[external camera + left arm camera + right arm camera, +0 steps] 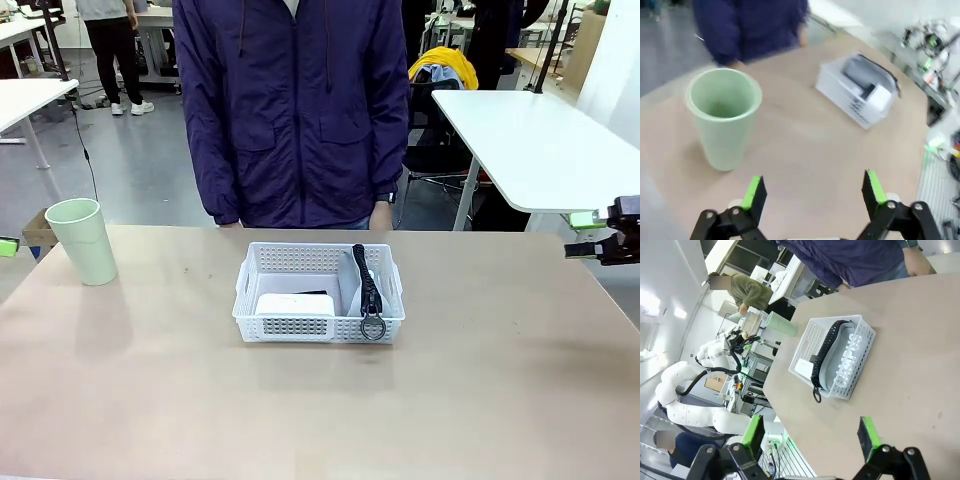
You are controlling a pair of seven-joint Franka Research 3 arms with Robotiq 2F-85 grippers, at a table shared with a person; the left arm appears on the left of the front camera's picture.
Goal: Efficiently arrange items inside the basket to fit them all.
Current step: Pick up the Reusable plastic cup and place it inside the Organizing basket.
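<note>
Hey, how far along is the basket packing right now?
Done: the grey pouch and white box lie inside the basket. In hand: nothing; the left gripper and right gripper are both open and empty. Left: the pale green cup stands outside, on the table, and needs fitting in.

Black stapler [303,293] mostly hidden behind white box [294,305].

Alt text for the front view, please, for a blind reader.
A white basket sits centred on the table, holding a white box and a grey pouch whose strap hangs over the front rim. A green cup stands apart at far left; a person stands behind.
</note>
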